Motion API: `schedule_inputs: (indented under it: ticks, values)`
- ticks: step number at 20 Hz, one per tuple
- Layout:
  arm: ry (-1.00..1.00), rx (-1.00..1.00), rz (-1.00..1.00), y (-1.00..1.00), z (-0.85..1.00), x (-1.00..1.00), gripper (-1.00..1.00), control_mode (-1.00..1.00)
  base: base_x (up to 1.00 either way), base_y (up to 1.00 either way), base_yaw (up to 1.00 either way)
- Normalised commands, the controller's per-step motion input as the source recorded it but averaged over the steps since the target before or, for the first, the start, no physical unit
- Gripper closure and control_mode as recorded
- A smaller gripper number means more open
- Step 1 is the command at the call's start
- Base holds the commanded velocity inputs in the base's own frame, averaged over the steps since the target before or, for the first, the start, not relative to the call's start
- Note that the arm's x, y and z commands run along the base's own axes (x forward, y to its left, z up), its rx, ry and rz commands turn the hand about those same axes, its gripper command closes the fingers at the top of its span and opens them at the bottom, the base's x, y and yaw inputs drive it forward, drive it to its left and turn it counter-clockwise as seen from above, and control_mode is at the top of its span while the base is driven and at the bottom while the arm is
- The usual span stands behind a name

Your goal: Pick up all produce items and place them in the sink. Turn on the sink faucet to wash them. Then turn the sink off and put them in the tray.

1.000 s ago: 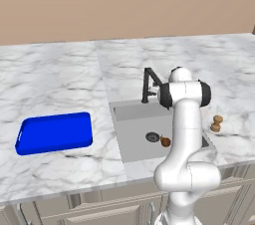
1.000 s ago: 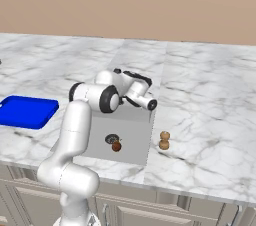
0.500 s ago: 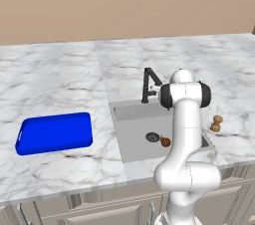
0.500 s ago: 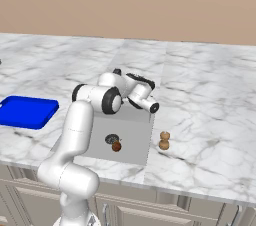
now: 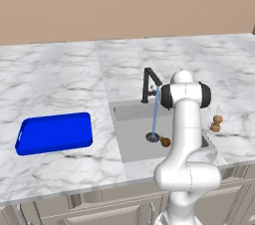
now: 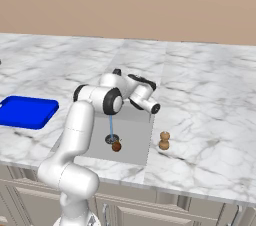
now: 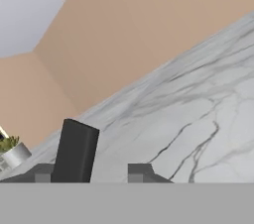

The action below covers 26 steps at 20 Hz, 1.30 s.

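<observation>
From the left base view, a thin blue stream of water (image 5: 155, 112) runs from the slim black faucet (image 5: 149, 83) down to the small round dark drain (image 5: 152, 137) in the grey sunken sink (image 5: 130, 137). One little orange-brown lump with a short stem (image 5: 165, 142) lies on the sink floor just beside the drain, so the water seems to miss it a bit. I think this is the washing step, and the good way is to let the water run a short while, then push the faucet off gently. One small tan lump sits on the white marble counter (image 5: 60, 77) just beside the sink's right edge, not in the water. The bright blue tray (image 5: 54, 133) waits well apart on the left. From the right base view, the robot's hand (image 6: 152, 108) hangs above the sink's far side, near the faucet, and the white arm (image 6: 82, 125) stands in front of part of the sink. From the hand view, one dark fingertip points over the counter toward the tan wall (image 7: 144, 25); it looks narrow. A tiny potted plant (image 7: 12, 151) sits far off.
</observation>
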Motion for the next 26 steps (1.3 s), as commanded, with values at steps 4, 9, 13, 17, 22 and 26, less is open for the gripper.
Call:
schedule_inputs:
  ticks: [4, 9, 13, 17, 22, 26]
  values:
    - [-0.04, 0.0, 0.3, -0.08, 0.0, 0.21, 1.0, -1.0, 0.0, 0.0, 0.0]
    - [-0.15, 0.0, 0.39, 0.0, 0.0, 0.27, 1.0, -1.0, 0.0, 0.0, 0.0]
    - [-0.22, 0.0, 0.41, 0.02, 0.0, 0.25, 1.0, -1.0, 0.0, 0.0, 0.0]
    - [-0.19, 0.0, 0.38, 0.03, 0.0, 0.19, 1.0, -1.0, 0.0, 0.0, 0.0]
    - [-0.17, 0.0, 0.33, 0.0, 0.0, 0.0, -1.0, -1.0, 0.0, 0.0, 0.0]
    - [-0.17, 0.0, 0.31, -0.14, 0.0, 0.0, -1.0, -1.0, 0.0, 0.0, 0.0]
